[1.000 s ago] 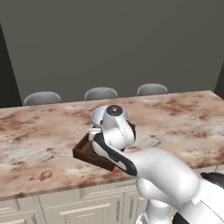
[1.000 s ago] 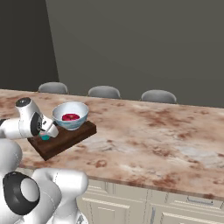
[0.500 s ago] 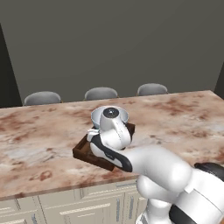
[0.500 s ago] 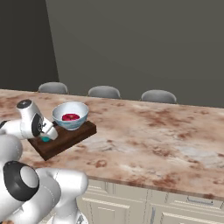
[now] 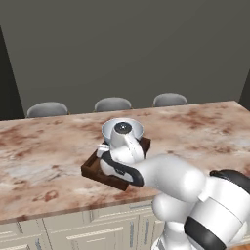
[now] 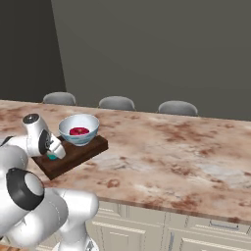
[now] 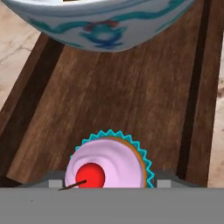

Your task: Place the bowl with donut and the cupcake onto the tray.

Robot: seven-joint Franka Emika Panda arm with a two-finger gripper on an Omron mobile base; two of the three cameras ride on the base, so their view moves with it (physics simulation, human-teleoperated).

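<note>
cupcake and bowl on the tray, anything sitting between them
Nothing: in the hand view only bare wooden tray floor runs from the cupcake to the bowl.

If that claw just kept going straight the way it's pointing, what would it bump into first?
Most likely the cupcake, which sits right in front of the gripper on the tray. The bowl lies further along; how close the cupcake is stays hard to judge.

I'm looking over a marbled brown stone counter (image 6: pixel 186 152); three grey chair backs (image 6: pixel 177 108) are showing behind it, cream cabinet fronts (image 6: pixel 196 235) below, a dark grey wall (image 6: pixel 162 49) beyond.
</note>
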